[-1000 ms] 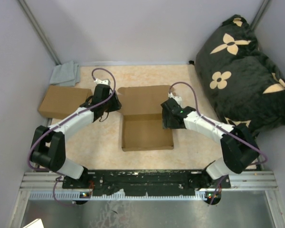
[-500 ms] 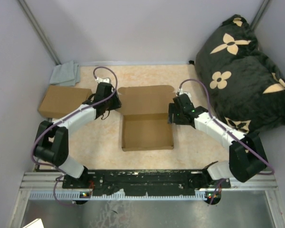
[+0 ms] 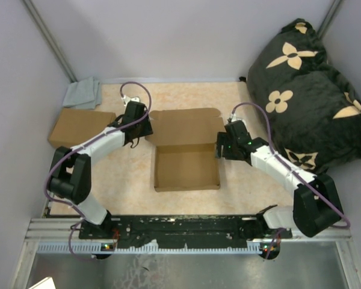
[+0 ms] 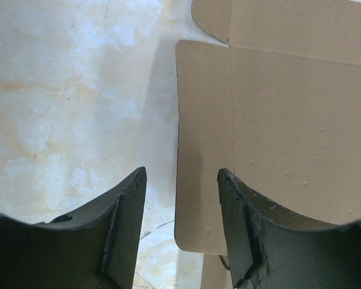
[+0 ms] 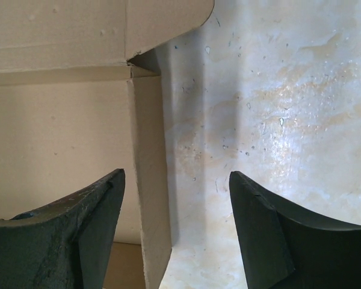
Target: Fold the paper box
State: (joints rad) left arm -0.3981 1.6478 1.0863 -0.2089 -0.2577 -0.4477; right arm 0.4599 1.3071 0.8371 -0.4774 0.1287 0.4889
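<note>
One paper box (image 3: 186, 171) — tray walls upright, lid panel flat behind.

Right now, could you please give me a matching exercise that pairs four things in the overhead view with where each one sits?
Things:
1. paper box
2. closed cardboard box
3. grey cloth
4. black flowered cushion

Places:
A. far left corner of the table
B. far right, overhanging the table's right edge
C. middle of the table, lid flap lying open
D. left edge of the table, midway back

Pairs: 1-C, 2-D, 3-A, 4-B.
</note>
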